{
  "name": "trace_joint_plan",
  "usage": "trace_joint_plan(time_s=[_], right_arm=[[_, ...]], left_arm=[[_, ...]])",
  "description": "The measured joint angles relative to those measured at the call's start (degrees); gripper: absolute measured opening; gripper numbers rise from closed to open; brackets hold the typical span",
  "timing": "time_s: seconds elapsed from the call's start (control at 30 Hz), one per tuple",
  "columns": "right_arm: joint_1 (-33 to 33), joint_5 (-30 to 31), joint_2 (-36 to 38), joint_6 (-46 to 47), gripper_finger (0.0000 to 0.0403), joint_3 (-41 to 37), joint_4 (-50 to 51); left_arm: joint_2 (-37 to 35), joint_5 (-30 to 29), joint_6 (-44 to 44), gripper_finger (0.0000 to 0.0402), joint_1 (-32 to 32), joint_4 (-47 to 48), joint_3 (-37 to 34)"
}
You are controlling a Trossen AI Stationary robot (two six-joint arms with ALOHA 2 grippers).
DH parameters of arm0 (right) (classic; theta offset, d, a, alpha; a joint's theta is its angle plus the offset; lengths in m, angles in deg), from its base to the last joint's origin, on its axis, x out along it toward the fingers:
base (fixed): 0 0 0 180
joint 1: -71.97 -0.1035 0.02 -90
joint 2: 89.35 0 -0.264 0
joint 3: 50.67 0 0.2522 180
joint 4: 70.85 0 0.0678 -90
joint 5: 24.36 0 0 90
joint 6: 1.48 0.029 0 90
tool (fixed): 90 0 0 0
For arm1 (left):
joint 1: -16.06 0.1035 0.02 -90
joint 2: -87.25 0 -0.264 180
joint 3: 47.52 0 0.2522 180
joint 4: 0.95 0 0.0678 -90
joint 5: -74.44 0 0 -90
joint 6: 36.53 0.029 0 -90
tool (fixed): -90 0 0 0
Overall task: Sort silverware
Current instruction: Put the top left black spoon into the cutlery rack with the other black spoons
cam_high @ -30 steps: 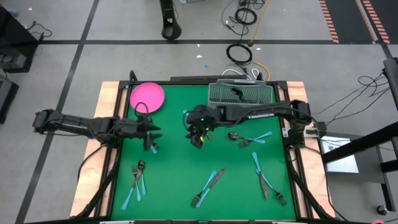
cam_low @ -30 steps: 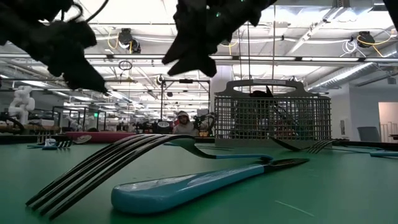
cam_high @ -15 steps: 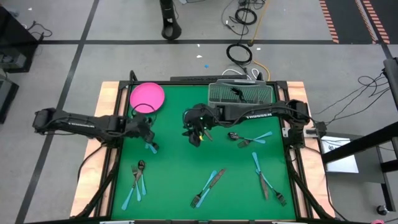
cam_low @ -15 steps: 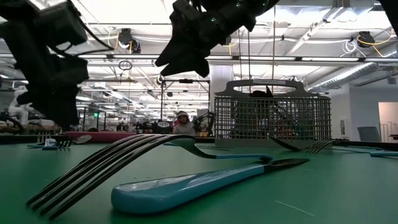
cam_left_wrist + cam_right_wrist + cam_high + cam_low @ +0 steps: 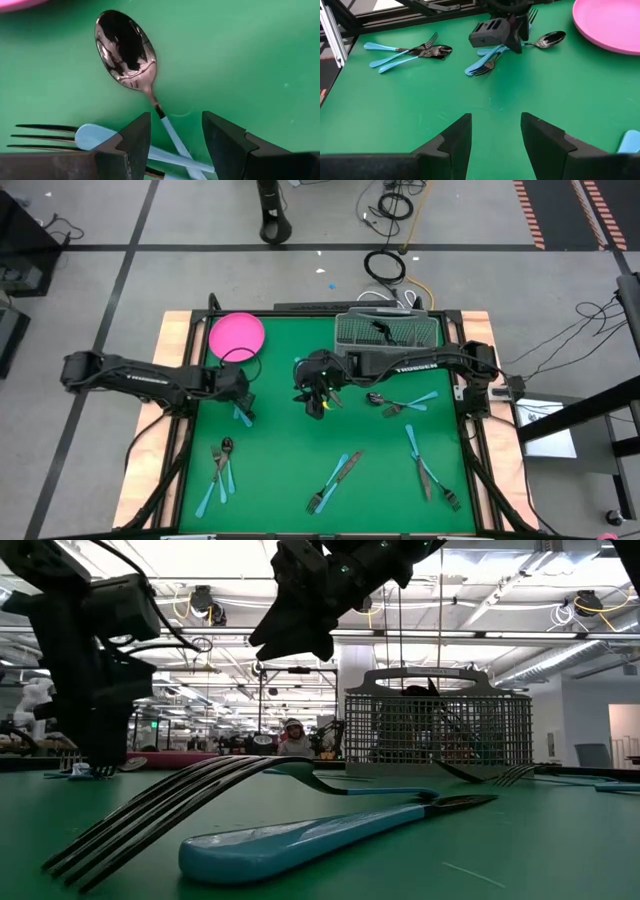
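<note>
High view: both dark arms over the green tabletop [image 5: 290, 460], scattered blue-handled silverware not yet sorted.

Left gripper [image 5: 243, 408] sits low at centre-left of the frame, just below the round pink plate [image 5: 236, 336]; its fingers [image 5: 132, 142] stand apart, straddling the light blue handle of a dark-bowled spoon [image 5: 126, 50] that lies on the mat across a blue-handled fork [image 5: 85, 137], nothing lifted. Right gripper [image 5: 316, 402] hangs mid-frame above bare mat, fingers [image 5: 455, 140] part open and empty. Gray wire mesh basket [image 5: 385, 331] at upper centre holds some dark pieces. Loose blue-handled cutlery: three pieces at lower left [image 5: 220, 470], pair at lower centre [image 5: 335, 480], group at lower right [image 5: 430, 475], spoon and fork right of centre [image 5: 400, 402]. Low view: big fork [image 5: 200, 805] in the foreground.
</note>
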Motion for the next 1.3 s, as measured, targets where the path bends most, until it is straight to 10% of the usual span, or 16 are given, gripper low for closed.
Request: trace_joint_plan(time_s=[0.3, 0.63, 0.83, 1.3], right_arm=[[0.0, 0.01, 0.0, -0.29, 0.016, 0.0, 0.04], [0.0, 0.04, 0.0, -0.66, 0.016, 0.0, 0.19], [0.0, 0.04, 0.0, -0.68, 0.016, 0.0, 0.83], [-2.71, 6.99, 0.0, -2.82, 0.016, 0.0, 6.25]], left_arm=[[6.43, -1.32, 0.17, 0.0147, -0.11, -1.23, 0.33], [7.29, -3.06, 2.58, 0.0015, -0.13, -3.91, 0.15], [5.98, -4.94, 6.26, 0.002, -0.14, -9.05, -0.36], [4.16, -28.72, 19.08, 0.0004, -4.75, -33.39, -1.05]])
